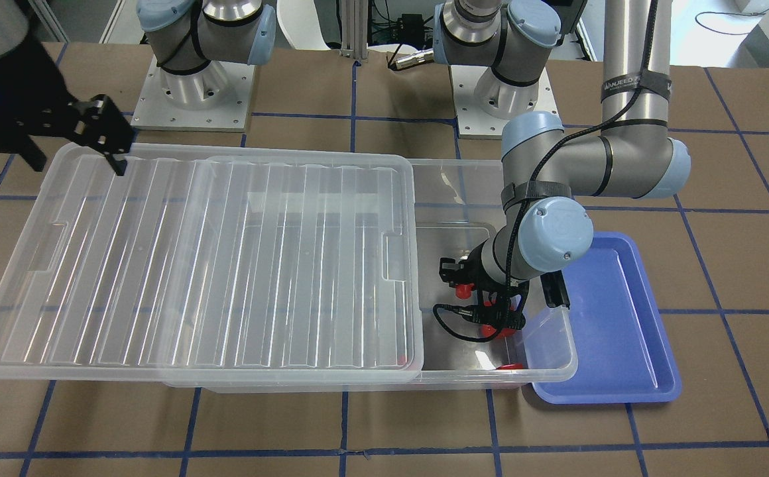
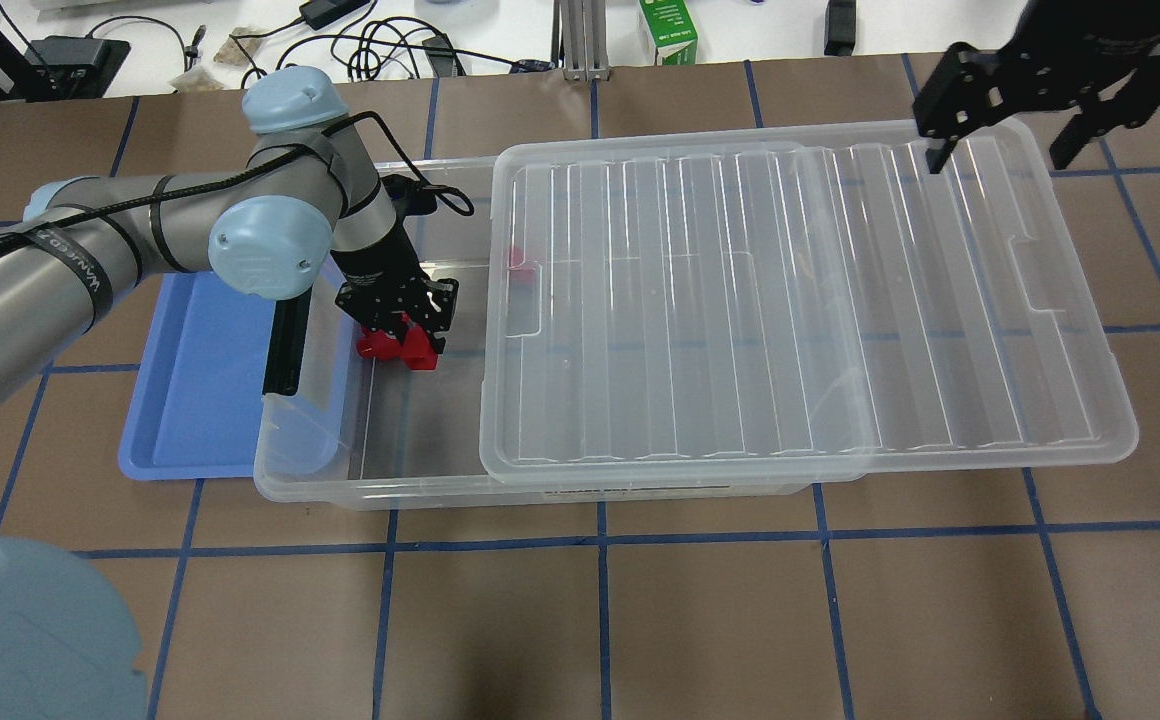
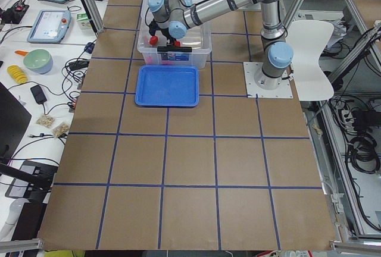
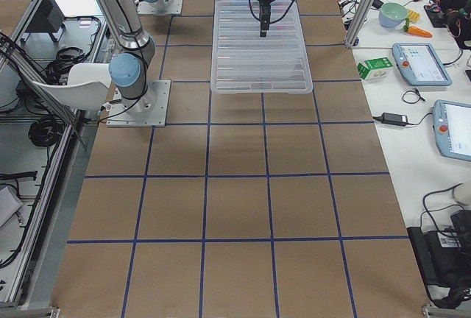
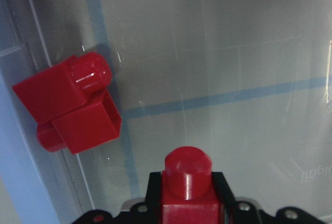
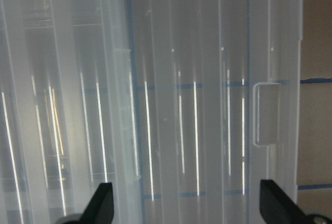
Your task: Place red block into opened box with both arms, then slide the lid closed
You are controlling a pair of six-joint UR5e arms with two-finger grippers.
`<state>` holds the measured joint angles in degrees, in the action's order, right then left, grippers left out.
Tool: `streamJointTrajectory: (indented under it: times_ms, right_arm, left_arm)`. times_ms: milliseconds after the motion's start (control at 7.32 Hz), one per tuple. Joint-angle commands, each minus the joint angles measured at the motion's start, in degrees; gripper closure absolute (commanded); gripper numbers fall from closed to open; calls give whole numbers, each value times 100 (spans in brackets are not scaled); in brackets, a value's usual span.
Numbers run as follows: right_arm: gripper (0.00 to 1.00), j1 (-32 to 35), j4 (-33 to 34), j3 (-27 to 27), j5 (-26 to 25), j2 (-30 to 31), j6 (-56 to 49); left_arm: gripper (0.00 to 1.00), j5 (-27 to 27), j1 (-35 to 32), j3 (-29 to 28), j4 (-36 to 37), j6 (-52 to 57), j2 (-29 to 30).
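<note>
The clear box lies across the table with its ribbed lid slid toward my right, so only the left end is uncovered. Inside that open end my left gripper points down, shut on the red block, whose stub points away from the wrist camera. The block hangs above the box floor. My right gripper stands open high above the lid's far right end, fingers spread wide with nothing between them.
Two more red pieces lie stacked on the box floor beside the held block. Another red piece shows under the lid's edge. A shallow blue tray sits against the box's left end.
</note>
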<state>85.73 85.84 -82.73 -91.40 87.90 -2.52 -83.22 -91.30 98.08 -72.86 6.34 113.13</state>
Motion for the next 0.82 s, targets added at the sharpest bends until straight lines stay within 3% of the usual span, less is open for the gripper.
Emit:
streamJointTrajectory:
  times_ms: [0,683]
  right_arm:
    - [0,435,3,-42,-35,-53,401]
    - [0,436,29,-77,-36,-71,339]
  left_arm:
    - [100,-10,-11,70,18,8,69]
    - [100,-36,7,387,483,-18,130]
